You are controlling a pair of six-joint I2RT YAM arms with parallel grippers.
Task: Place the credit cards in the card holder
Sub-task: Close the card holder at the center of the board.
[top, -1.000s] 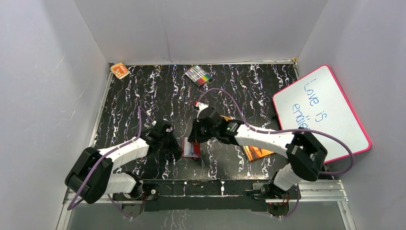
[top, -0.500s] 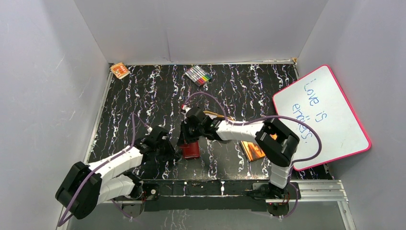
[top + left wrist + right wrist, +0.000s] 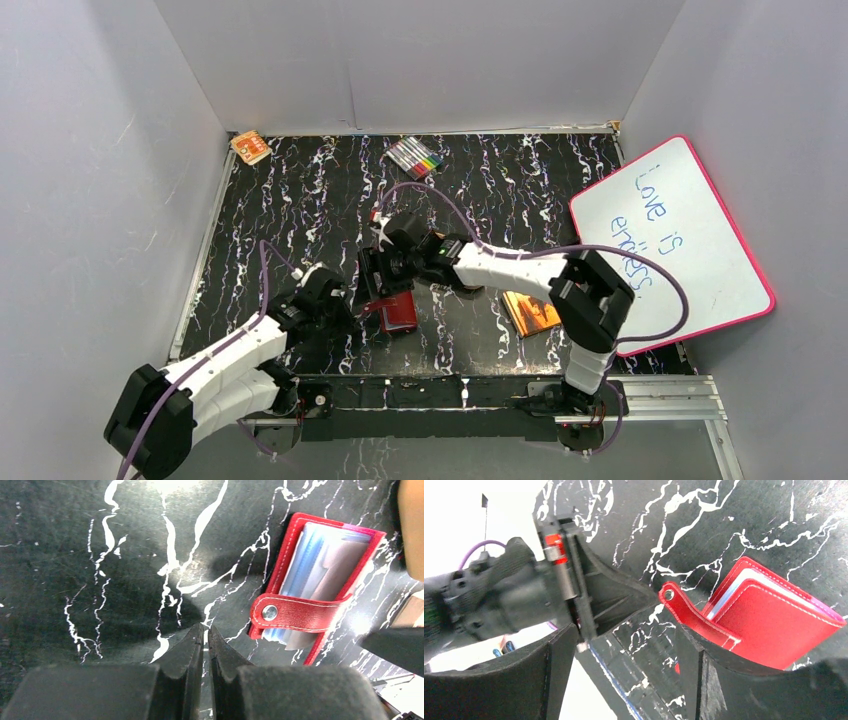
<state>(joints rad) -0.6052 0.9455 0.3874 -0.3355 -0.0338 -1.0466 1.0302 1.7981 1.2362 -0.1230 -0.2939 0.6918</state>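
Snag risk: right gripper (image 3: pixel 624 642), fingers spread by loose tab (image 3: pixel 676 602) of card holder (image 3: pixel 325 575) nr table's (image 3: pixel 300 200) near edge, could drag it; left gripper (image 3: pixel 205 630) pressed together, empty.

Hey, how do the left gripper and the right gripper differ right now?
The left gripper is shut on nothing; the right gripper stands wide open. The left gripper sits beside the card holder, clear of it; the right gripper has the holder's snap tab showing between its fingers. Both are black and hold nothing.
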